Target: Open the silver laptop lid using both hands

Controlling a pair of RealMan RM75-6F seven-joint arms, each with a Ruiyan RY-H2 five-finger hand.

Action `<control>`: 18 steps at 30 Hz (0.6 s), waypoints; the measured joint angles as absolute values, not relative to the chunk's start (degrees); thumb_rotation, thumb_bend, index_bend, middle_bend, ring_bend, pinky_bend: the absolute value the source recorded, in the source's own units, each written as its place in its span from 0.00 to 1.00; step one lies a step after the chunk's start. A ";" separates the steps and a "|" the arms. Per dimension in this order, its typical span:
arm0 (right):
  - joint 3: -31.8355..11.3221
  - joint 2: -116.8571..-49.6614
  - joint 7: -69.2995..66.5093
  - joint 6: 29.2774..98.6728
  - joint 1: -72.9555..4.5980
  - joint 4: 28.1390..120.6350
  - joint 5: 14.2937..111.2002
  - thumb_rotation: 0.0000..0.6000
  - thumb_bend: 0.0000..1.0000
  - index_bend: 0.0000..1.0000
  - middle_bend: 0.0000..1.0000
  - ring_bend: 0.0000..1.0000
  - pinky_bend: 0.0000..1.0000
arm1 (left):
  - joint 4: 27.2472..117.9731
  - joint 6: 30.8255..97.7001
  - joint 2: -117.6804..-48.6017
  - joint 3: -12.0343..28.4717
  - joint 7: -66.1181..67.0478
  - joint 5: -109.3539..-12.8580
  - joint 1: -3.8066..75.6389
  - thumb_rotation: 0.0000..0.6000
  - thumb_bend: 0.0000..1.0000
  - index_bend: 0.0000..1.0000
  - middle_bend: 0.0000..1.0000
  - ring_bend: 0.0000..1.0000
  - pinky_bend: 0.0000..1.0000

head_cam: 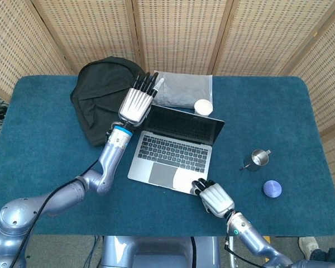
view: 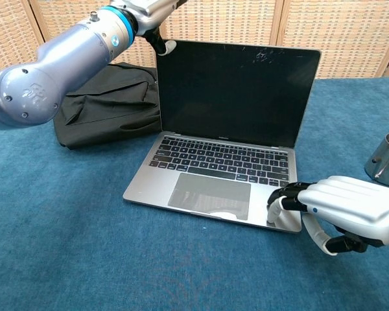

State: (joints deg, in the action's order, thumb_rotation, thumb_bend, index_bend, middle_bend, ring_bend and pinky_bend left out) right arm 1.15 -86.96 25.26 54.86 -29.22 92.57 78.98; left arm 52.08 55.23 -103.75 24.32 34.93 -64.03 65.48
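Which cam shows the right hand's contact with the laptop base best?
Chest view. The right hand is large and seen side-on, fingers pressing the near right corner of the laptop base beside the trackpad. Head view shows the same hand small and from above; its back hides most of the contact.
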 measured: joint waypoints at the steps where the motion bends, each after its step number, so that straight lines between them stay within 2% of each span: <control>1: 1.13 -86.97 25.18 54.87 -29.25 92.53 78.94 1.00 0.95 0.25 0.14 0.11 0.25 | 51.44 55.00 -103.87 24.45 34.61 -63.72 65.80 1.00 0.43 0.00 0.00 0.00 0.00; 10: 1.12 -86.70 24.62 55.09 -29.44 92.44 78.65 1.00 0.95 0.25 0.14 0.11 0.25 | 48.60 54.56 -104.29 24.42 32.30 -62.93 67.11 1.00 0.43 0.00 0.00 0.00 0.00; 18: 1.27 -86.31 24.90 56.05 -29.26 93.13 78.75 1.00 0.95 0.25 0.14 0.11 0.25 | 51.76 55.55 -102.38 23.43 30.31 -63.69 66.10 1.00 0.44 0.00 0.00 0.00 0.00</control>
